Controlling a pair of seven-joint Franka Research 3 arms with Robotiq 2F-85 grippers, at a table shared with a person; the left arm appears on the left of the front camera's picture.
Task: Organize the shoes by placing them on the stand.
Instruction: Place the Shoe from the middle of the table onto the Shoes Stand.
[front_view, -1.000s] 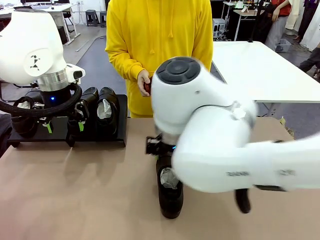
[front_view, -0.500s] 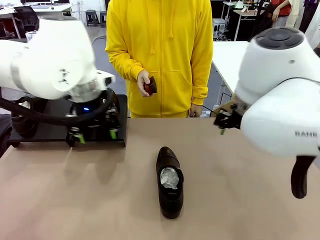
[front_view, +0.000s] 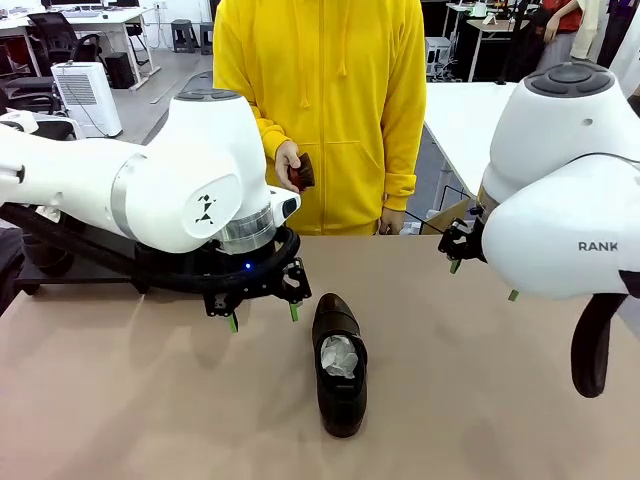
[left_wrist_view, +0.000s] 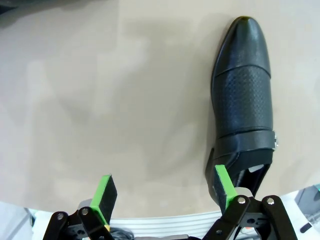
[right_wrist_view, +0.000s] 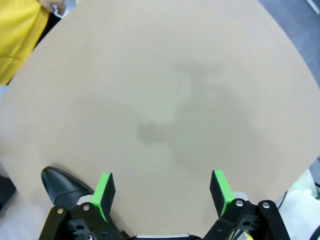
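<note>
One glossy black leather dress shoe (front_view: 339, 364) stuffed with crumpled white paper lay mid tan tabletop (front_view: 130, 400), off the stand. Left gripper (front_view: 261, 318) hovered spread and empty just beside it; right gripper (right_wrist_view: 161, 187) was spread, empty, well apart. Shoe looked stiff, slick, moderately light; best pinched across the collar sides near the heel

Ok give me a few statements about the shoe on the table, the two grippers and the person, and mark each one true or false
1. The left gripper is clamped on the shoe. False: it hangs open beside it, holding nothing.
2. The shoe lies on the table, stuffed with white paper. True.
3. The right gripper is open over bare tabletop. True.
4. The person's hand is empty. False: it holds a small reddish-brown object.
</note>
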